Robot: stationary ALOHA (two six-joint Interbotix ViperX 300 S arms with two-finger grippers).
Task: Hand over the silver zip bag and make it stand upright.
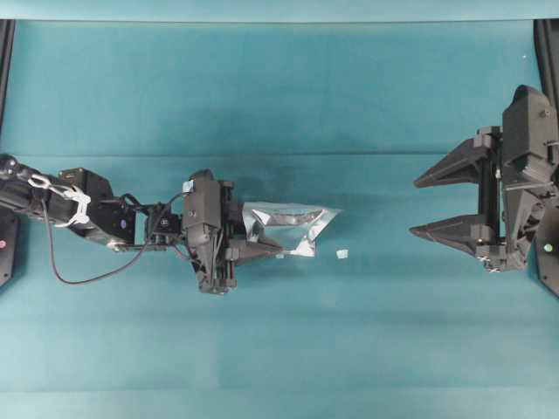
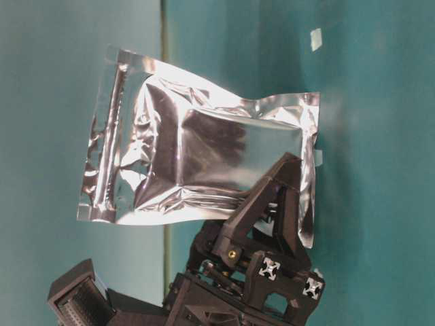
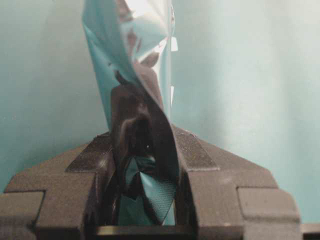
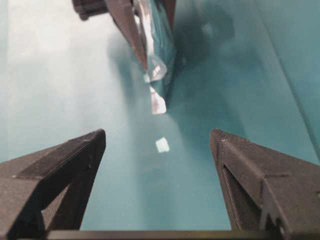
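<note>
The silver zip bag (image 1: pixel 293 226) is a shiny crinkled foil pouch held off the table at centre. My left gripper (image 1: pixel 262 236) is shut on its left end. In the table-level view the bag (image 2: pixel 204 156) hangs face-on above the black fingers (image 2: pixel 282 204). In the left wrist view the bag (image 3: pixel 135 90) rises from between the closed pads (image 3: pixel 192 150). My right gripper (image 1: pixel 419 206) is open and empty at the right, well apart from the bag. In the right wrist view its gripper (image 4: pixel 157 135) faces the bag (image 4: pixel 157 45) ahead.
A tiny pale scrap (image 1: pixel 342 254) lies on the teal table between the bag and my right gripper; it also shows in the right wrist view (image 4: pixel 162 144). Dark frame rails (image 1: pixel 547 44) stand at the table's side edges.
</note>
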